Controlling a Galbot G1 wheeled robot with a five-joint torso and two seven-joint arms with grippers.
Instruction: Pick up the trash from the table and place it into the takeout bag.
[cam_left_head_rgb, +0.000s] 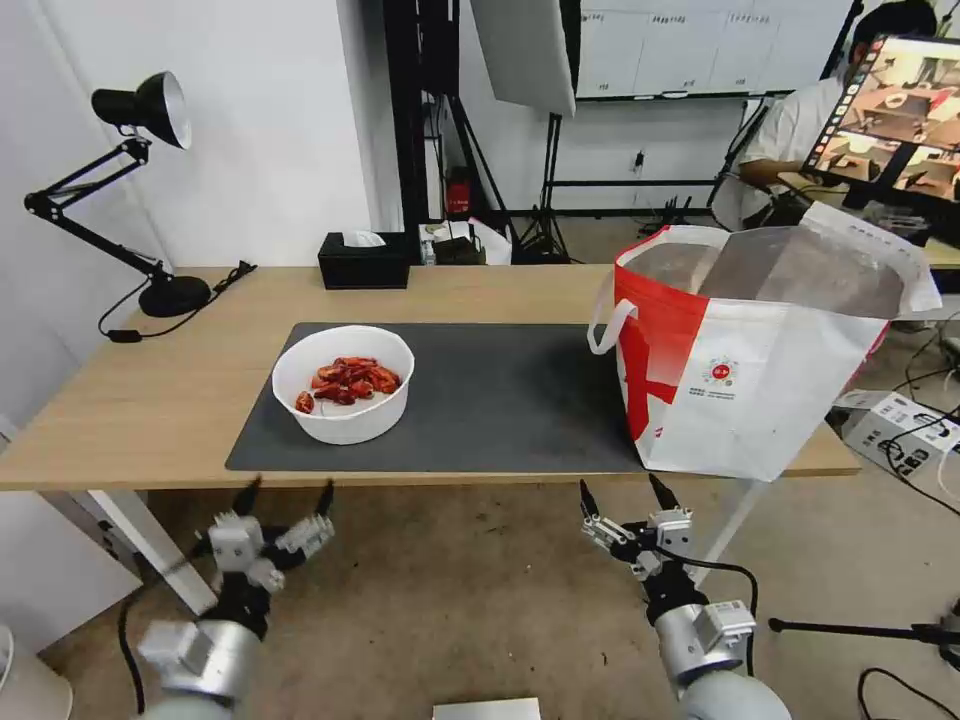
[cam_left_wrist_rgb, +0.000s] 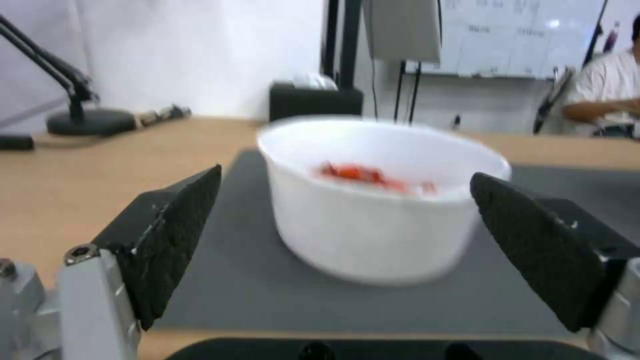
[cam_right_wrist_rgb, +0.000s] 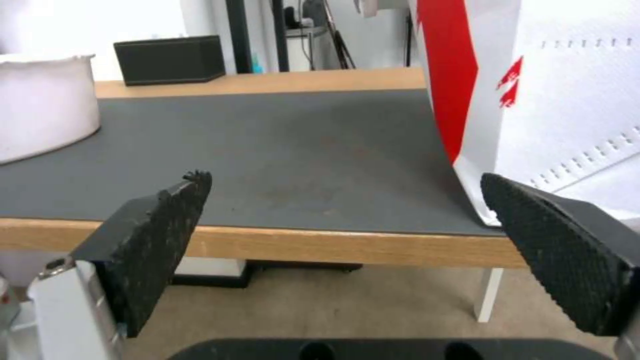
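Likely light, thin-walled, slippery white bowl of crayfish shells (cam_left_head_rgb: 343, 383) on grey mat (cam_left_head_rgb: 500, 400); pinch rim. Left gripper (cam_left_head_rgb: 285, 497) and right gripper (cam_left_head_rgb: 628, 492) both gape empty below table (cam_left_head_rgb: 150, 400) edge.

Left claw (cam_left_head_rgb: 285, 492) spread wide, low; right claw (cam_left_head_rgb: 622, 489) likewise.

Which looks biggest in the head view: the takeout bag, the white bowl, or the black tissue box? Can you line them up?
1. takeout bag, by far the largest.
2. white bowl.
3. black tissue box, smallest, though it sits farther back, so this is less sure.
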